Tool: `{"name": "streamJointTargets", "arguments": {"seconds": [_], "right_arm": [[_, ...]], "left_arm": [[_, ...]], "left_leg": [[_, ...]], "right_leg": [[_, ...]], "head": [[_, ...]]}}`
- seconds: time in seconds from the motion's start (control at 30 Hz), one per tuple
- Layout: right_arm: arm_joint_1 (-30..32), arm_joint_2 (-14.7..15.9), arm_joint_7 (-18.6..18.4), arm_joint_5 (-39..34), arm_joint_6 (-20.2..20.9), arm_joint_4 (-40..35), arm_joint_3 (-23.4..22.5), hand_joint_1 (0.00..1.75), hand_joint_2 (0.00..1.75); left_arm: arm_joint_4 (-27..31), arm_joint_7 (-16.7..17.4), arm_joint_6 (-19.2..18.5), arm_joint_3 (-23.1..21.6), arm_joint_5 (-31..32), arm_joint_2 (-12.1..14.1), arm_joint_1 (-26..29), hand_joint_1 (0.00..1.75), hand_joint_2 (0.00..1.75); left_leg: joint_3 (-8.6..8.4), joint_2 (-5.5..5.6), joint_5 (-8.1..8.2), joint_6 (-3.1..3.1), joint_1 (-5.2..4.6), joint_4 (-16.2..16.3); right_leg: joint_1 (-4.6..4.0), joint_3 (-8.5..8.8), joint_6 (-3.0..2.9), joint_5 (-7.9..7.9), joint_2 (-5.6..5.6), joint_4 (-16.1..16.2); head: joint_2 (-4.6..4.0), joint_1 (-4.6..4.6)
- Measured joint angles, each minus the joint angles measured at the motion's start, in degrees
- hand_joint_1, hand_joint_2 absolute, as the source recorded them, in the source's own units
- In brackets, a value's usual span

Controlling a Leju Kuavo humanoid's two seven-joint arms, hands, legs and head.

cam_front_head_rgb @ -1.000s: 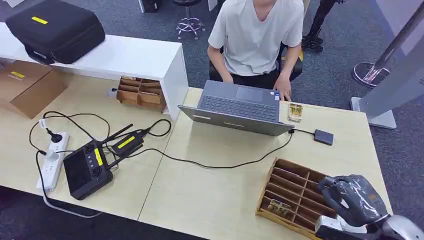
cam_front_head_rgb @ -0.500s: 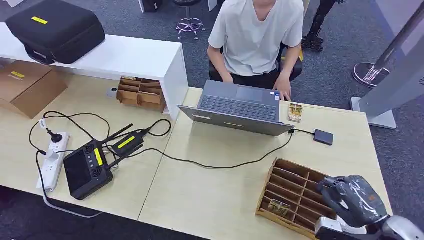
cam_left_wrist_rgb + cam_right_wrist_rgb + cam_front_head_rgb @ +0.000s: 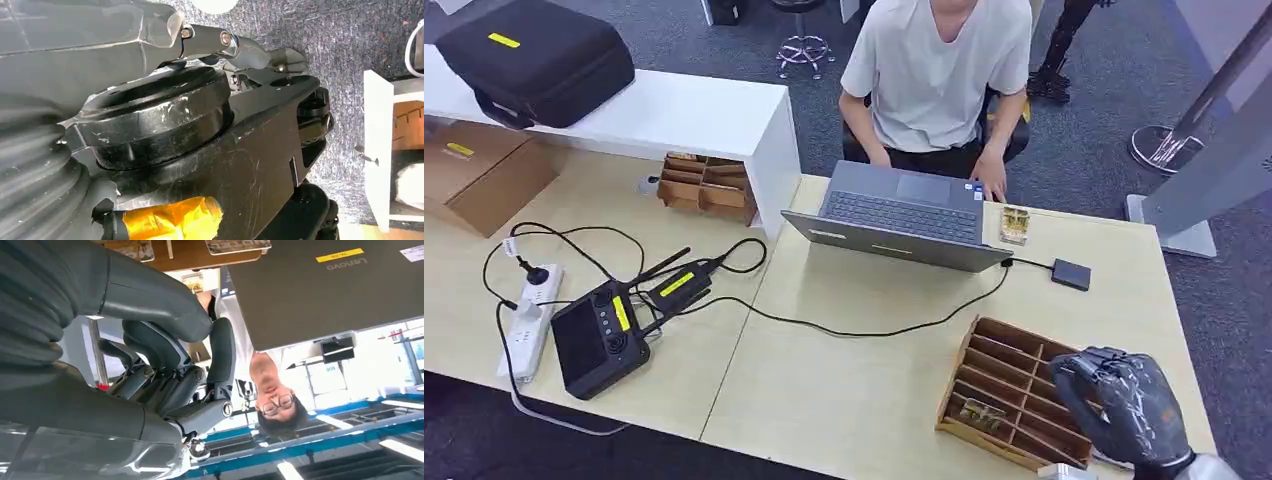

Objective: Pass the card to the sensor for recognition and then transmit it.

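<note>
Down in the lower right of the head view, the right hand (image 3: 1132, 405) hangs over the near right end of the slotted wooden organiser tray (image 3: 994, 372), its dark fingers (image 3: 1092, 368) curled inward with nothing visible in them; the arm behind is cut off by the frame edge. One small patterned card (image 3: 980, 411) lies in a near slot of that tray, another patterned card (image 3: 1014, 224) beside the grey laptop (image 3: 902, 213) on the pale wooden surface (image 3: 844, 390). Whether the left hand's fingers are apart, I cannot tell.
</note>
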State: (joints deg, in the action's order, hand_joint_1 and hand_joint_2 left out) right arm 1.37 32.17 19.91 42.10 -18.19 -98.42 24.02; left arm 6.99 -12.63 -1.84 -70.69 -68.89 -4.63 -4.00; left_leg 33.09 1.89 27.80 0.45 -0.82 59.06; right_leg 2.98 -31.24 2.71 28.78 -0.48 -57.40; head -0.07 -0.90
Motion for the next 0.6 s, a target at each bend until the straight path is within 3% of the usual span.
{"name": "streamJointTargets", "arguments": {"seconds": [0.17,0.2,0.23,0.6], "right_arm": [[0.22,-0.63,0.07,-0.11,-0.07,-0.17,-0.50,1.75,1.75],[0.27,-0.76,0.07,-0.11,-0.09,-0.17,-0.52,0.21,1.75],[0.30,-0.87,0.07,-0.11,-0.07,-0.17,-0.52,0.00,1.75],[0.33,-1.14,-1.25,0.28,0.26,-0.15,-0.57,0.00,1.75]], "left_arm": [[-0.02,0.00,0.02,0.00,0.02,0.00,0.00,0.00,1.75],[-0.02,0.00,0.02,0.00,0.00,0.00,0.00,0.00,1.75],[-0.02,0.00,0.00,0.00,0.00,0.00,0.00,0.00,1.75],[-0.02,0.02,0.02,0.00,0.02,0.00,0.00,0.00,1.75]], "left_leg": [[0.00,0.00,0.00,0.00,-0.03,0.01],[0.00,0.00,0.00,0.00,-0.03,0.01],[0.00,0.00,0.00,0.00,-0.03,0.01],[0.00,0.00,0.00,0.00,-0.02,0.01]], "right_leg": [[0.01,0.00,0.00,-0.01,0.00,0.00],[0.01,0.00,0.00,-0.01,0.00,0.00],[0.01,0.00,0.00,-0.01,0.00,0.00],[0.01,-0.01,0.00,0.00,0.00,0.00]], "head": [[0.00,0.00],[0.00,0.00],[0.00,0.02],[0.00,0.00]]}}
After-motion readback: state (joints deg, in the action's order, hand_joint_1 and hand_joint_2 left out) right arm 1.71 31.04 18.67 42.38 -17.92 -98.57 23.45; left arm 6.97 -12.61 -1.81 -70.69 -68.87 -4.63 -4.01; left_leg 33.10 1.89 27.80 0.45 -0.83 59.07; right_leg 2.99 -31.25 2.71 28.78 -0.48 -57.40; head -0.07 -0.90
